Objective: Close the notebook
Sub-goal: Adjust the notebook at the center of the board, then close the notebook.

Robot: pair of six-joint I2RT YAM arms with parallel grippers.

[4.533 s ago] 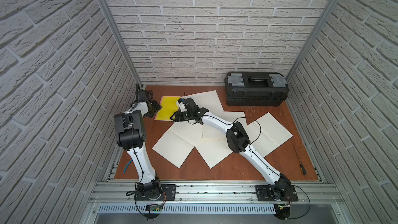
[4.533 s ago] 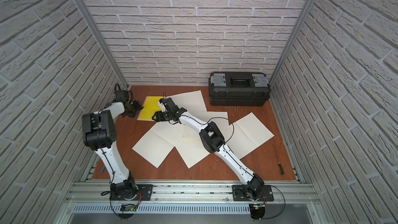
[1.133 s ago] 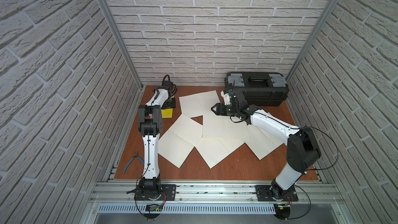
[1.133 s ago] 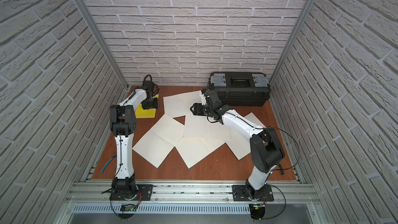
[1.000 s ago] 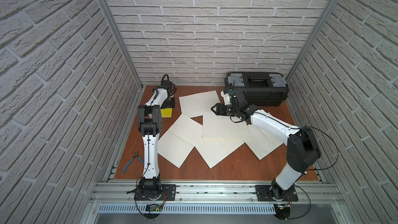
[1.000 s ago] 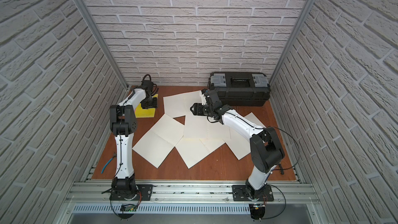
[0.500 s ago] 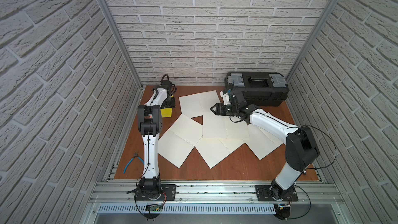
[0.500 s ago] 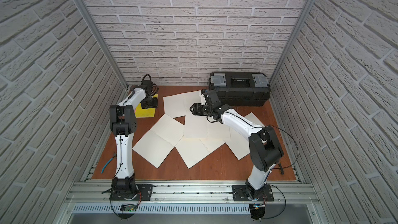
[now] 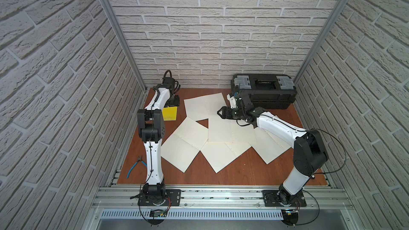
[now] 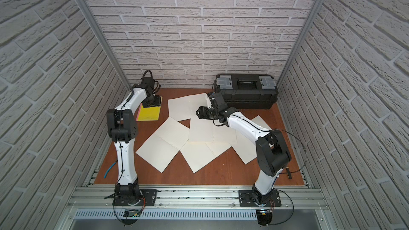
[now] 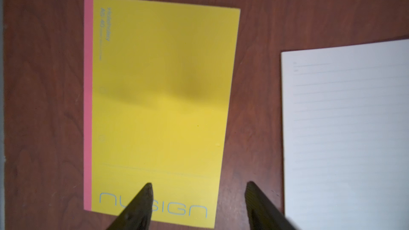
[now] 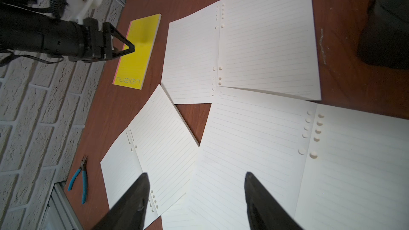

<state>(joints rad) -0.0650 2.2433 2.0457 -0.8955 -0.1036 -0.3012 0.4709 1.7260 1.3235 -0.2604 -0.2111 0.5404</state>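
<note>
A thin yellow notebook with a pink spine [image 11: 155, 107] lay closed and flat in the far left corner of the reddish-brown wooden worktop [image 9: 221, 173]. The left gripper [image 11: 199, 184] hung over its edge, jaws wide and empty. The right gripper [image 12: 194, 174], equally wide and empty, hung over open notebooks with white lined pages [image 12: 254, 140].

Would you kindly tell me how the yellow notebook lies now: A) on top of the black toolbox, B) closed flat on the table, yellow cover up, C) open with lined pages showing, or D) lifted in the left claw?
B: the yellow notebook lies shut on the table with its cover up, and the left claw above it is open, gripping nothing.
</note>
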